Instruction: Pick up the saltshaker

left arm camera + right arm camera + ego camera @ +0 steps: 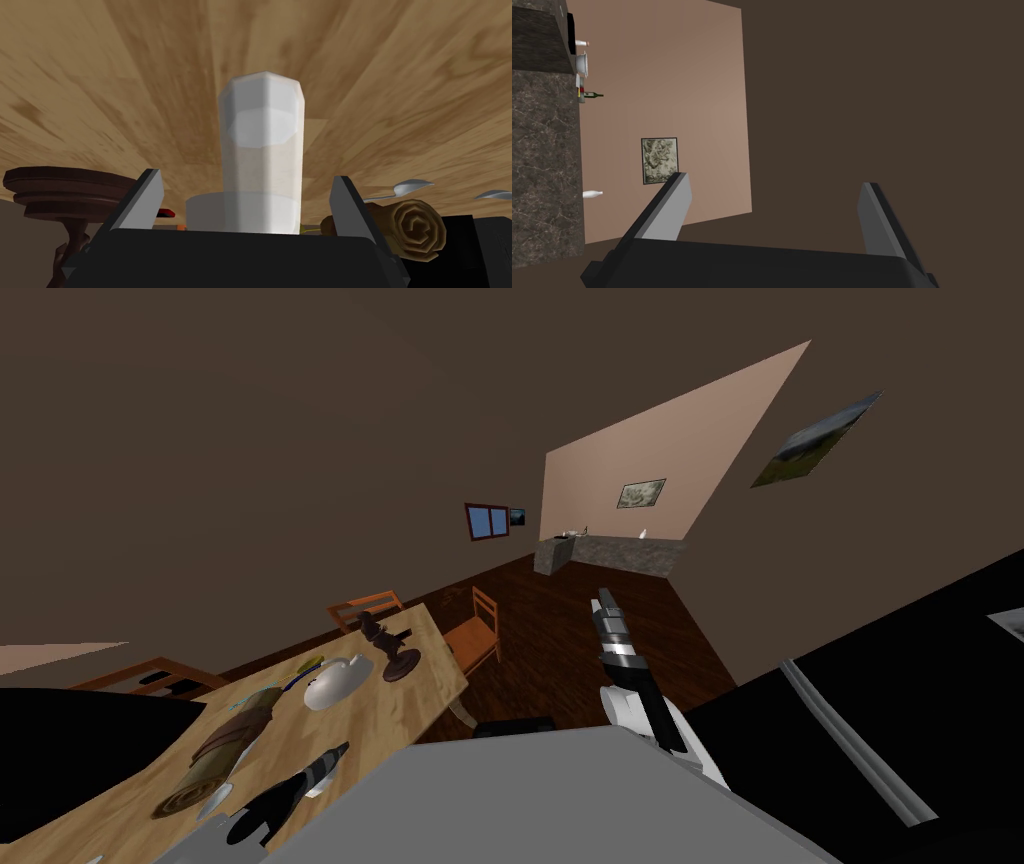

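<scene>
The saltshaker [262,150] is a pale, translucent, eight-sided column. It stands on the wooden table [100,75]. My left gripper [247,175] is open and the shaker sits between its fingers, with a gap on each side. From the head camera, the left gripper [336,756] reaches over the table [425,688] near its front edge. My right gripper [775,180] is open and empty, and the head view has it [603,602] raised over the dark floor to the right.
A dark brown candlestick [392,650] [55,195], a white teapot-like vessel [335,681], a rolled brown cloth [215,753] [415,227] and spoons [410,187] share the table. Wooden chairs [478,633] stand at its far side. A black area lies at right.
</scene>
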Available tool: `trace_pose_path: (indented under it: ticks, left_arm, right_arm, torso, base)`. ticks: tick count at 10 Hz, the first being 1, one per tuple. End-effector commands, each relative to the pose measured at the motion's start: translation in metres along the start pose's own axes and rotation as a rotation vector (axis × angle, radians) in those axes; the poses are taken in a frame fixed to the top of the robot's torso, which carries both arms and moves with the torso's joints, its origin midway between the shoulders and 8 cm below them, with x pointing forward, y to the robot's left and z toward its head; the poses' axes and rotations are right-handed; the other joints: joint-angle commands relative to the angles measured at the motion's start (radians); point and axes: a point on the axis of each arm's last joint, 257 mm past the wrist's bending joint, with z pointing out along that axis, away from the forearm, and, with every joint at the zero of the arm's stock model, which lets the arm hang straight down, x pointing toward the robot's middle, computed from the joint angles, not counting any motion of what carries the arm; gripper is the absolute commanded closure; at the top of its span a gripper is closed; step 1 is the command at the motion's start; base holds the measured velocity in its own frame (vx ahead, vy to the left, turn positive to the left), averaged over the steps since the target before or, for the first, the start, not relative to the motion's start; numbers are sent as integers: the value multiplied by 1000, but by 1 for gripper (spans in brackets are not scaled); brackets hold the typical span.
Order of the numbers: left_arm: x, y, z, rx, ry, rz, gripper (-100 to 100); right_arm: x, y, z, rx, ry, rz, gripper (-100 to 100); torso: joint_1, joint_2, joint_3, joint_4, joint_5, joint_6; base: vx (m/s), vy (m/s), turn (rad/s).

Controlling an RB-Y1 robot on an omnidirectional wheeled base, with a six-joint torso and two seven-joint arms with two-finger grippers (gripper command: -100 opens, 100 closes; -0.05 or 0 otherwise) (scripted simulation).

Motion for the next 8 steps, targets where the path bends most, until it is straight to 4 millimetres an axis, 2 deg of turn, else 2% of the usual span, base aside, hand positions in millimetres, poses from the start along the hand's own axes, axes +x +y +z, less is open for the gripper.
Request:
trace_pose_path:
  ticks: [1,2,6,7,8]
  left_arm:
    - [0,0,0,0,0,0,-100]
    - [1,0,0,1,0,0,100]
    - [0,0,0,0,-1,-1,100]
    - [0,0,0,0,-1,0,0]
    - [-4,-1,-4,3,-1,4,100]
  right_arm:
    - [0,0,0,0,0,0,0]
    - [0,0,0,0,0,0,0]
    - [0,0,0,0,0,0,0]
    - [0,0,0,0,0,0,0]
    - [0,0,0,0,0,0,0]
  torso:
    - [0,0,0,0,0,0]
    - [1,-1,0,0,1,0]
    - [1,-1,-1,0,2,1]
    - [1,-1,-1,0,2,1]
    - [1,-1,-1,0,2,1]
  base:
    - [6,17,-11]
    - [0,0,0]
    - [0,0,0]
    - [0,0,0]
    - [-10,-20,49]
